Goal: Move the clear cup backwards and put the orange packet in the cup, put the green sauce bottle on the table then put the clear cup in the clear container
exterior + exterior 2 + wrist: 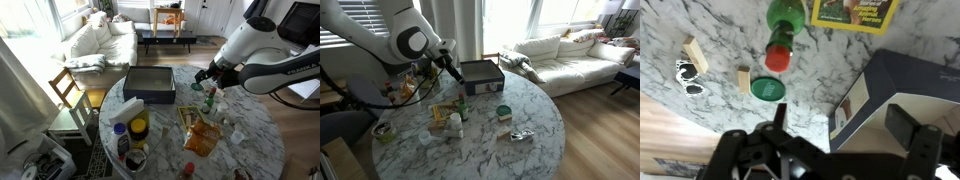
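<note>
The green sauce bottle (pixel 783 30) stands upright on the marble table (pixel 700 20), its red cap towards the wrist camera. It also shows in both exterior views (pixel 209 100) (pixel 463 110). My gripper (pixel 840 125) hangs above and beside it, open, with nothing between its fingers (pixel 905 125). Both exterior views show the gripper (pixel 207 78) (pixel 456 77) clear of the bottle. The orange packet (pixel 203 140) lies or stands toward the table's front. The clear cup's walls are plain enough to tell apart from it. I can pick out the clear container.
A dark square tray (pixel 150 85) (pixel 910 80) sits right beside the bottle, partly under my gripper. A green lid (pixel 767 88), two small wooden blocks (pixel 695 55) and a yellow-edged card (pixel 850 10) lie near the bottle. A yellow-capped jar (pixel 138 128) stands front left.
</note>
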### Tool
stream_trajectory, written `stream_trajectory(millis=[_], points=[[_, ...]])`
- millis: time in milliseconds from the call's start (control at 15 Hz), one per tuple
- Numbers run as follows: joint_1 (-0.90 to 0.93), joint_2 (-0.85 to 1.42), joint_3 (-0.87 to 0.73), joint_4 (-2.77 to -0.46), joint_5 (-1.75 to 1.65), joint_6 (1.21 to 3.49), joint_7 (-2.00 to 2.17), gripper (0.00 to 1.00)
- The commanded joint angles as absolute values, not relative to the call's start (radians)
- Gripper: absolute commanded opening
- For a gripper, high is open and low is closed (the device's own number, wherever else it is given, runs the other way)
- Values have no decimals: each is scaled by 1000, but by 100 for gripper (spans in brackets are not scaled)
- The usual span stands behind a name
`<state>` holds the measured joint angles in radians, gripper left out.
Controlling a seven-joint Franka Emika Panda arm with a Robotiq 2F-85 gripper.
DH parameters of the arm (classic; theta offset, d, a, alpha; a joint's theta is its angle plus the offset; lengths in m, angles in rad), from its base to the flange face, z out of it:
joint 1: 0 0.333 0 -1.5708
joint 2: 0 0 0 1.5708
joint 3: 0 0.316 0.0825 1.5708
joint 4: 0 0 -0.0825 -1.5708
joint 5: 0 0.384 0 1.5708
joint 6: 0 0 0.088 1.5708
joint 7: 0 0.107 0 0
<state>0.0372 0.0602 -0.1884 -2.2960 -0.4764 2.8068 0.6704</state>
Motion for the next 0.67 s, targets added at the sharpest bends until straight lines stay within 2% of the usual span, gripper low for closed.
stream_trajectory(millis=[0, 267, 600], points=[[40, -56, -80, -2333, -215, 2629, 450, 100], [49, -166, -20, -2371, 3, 2508, 242, 100], [78, -292, -30, -2473, 194, 2412, -38, 100]])
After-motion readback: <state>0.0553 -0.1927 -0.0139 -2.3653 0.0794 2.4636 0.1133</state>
